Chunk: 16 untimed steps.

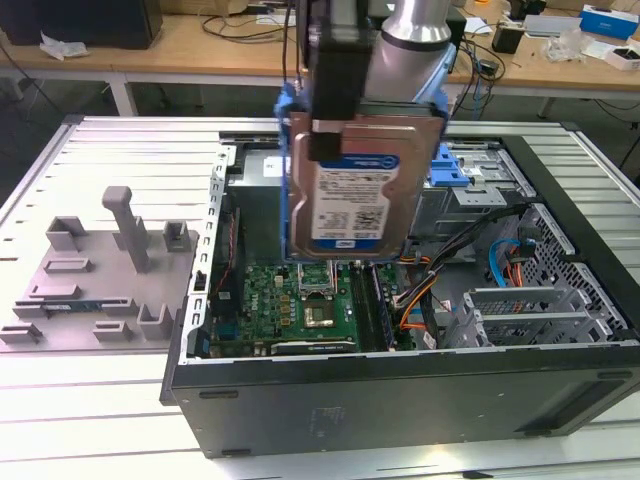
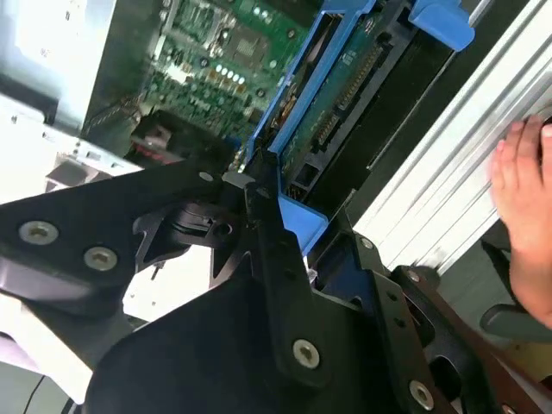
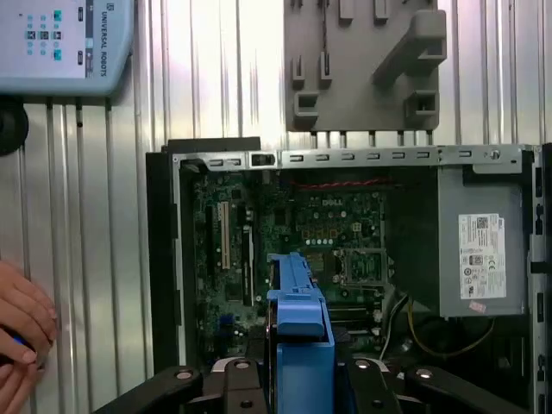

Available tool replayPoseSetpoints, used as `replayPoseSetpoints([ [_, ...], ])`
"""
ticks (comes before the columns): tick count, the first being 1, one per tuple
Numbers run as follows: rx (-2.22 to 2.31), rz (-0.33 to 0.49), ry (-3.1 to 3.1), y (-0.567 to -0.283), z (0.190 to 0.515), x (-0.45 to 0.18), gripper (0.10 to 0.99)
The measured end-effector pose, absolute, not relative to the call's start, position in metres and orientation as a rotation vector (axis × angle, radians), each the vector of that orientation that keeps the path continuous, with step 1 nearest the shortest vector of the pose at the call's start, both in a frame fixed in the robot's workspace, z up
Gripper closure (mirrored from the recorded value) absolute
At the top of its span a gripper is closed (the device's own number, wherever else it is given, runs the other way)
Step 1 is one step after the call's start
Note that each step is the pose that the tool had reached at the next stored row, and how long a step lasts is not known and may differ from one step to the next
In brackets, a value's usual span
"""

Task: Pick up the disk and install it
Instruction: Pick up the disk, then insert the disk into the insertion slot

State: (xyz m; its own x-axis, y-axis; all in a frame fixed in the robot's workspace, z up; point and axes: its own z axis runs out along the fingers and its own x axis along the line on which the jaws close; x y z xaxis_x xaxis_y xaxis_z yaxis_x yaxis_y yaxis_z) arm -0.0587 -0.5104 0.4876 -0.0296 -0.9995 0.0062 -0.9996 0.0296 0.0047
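Note:
The disk [image 1: 350, 195], a silver drive with a white-and-blue label in a blue carrier, hangs upright above the open computer case [image 1: 400, 385]. My gripper [image 1: 342, 125] is shut on its upper end, with a black finger [image 1: 325, 140] lying over the labelled face. In the second wrist view the disk's green circuit side [image 2: 345, 95] runs away from the black fingers [image 2: 259, 216]. In the first wrist view the carrier's blue edge [image 3: 300, 315] stands over the motherboard [image 3: 302, 233], with the gripper [image 3: 297, 384] clamped around it.
A drive cage with a blue latch [image 1: 468, 170] sits at the case's far side, toward the exterior view's right. A grey fixture plate [image 1: 100, 270] lies outside the case on the exterior view's left. A person's hand [image 2: 526, 190] rests on the ribbed table beside the case. A teach pendant [image 3: 60, 39] lies on the table.

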Motion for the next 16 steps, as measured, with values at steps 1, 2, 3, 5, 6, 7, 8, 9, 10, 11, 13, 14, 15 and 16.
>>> replayPoseSetpoints([
  [1,2.183,0.001,-2.249,-0.512,0.488,-0.050,0.722],
  [2,2.183,0.001,-2.249,-0.513,0.488,-0.044,0.722],
  [3,2.183,0.001,-2.249,-0.513,0.488,-0.040,0.722],
  [5,2.183,0.001,-2.249,-0.514,0.488,-0.025,0.722],
  [6,2.183,0.001,-2.249,-0.515,0.488,-0.021,0.722],
  [7,2.183,0.001,-2.248,-0.515,0.488,-0.019,0.722],
  [8,2.183,0.001,-2.249,-0.515,0.488,-0.018,0.722],
  [9,2.183,0.001,-2.249,-0.515,0.488,-0.018,0.722],
  [10,2.183,0.001,-2.249,-0.515,0.488,-0.018,0.722],
  [11,2.183,0.001,-2.249,-0.515,0.488,-0.018,0.722],
  [13,2.183,0.001,-2.249,-0.515,0.488,-0.018,0.722],
  [14,2.183,0.001,-2.249,-0.515,0.488,-0.018,0.722],
  [15,2.183,0.001,-2.249,-0.515,0.488,-0.018,0.722],
  [16,2.183,0.001,-2.249,-0.515,0.488,-0.018,0.722],
])
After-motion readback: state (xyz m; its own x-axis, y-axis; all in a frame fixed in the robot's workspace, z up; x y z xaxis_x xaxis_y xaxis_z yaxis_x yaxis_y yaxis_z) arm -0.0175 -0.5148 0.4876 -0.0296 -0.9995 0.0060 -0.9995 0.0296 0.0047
